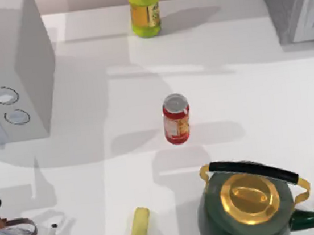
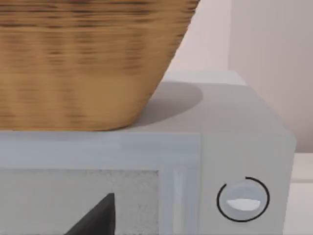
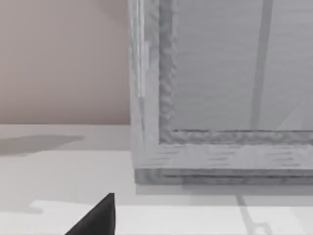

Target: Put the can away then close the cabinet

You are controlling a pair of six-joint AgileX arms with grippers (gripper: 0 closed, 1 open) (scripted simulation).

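The can (image 1: 176,119) stands upright near the middle of the desk (image 1: 257,93), its long axis vertical and its silver lid facing up, with the yellow-white label turned toward the near edge. Nothing touches it. The green kettle (image 1: 248,204) sits near it toward the front right, the yellow-green bottle (image 1: 144,9) well apart at the back, and a small yellow block (image 1: 139,230) lies at the front.

The cabinet (image 1: 294,0) stands at the back right corner, so the can has to travel back and to the right. The microwave (image 1: 7,84) occupies the left side, with a woven basket (image 2: 88,63) on top of it in the left wrist view.

The left wrist camera faces the microwave and the right wrist camera faces the cabinet (image 3: 220,98), so I judge the right arm better placed for the reach. I cannot tell how either arm's fingers are set, since each wrist view offers just one dark tip.
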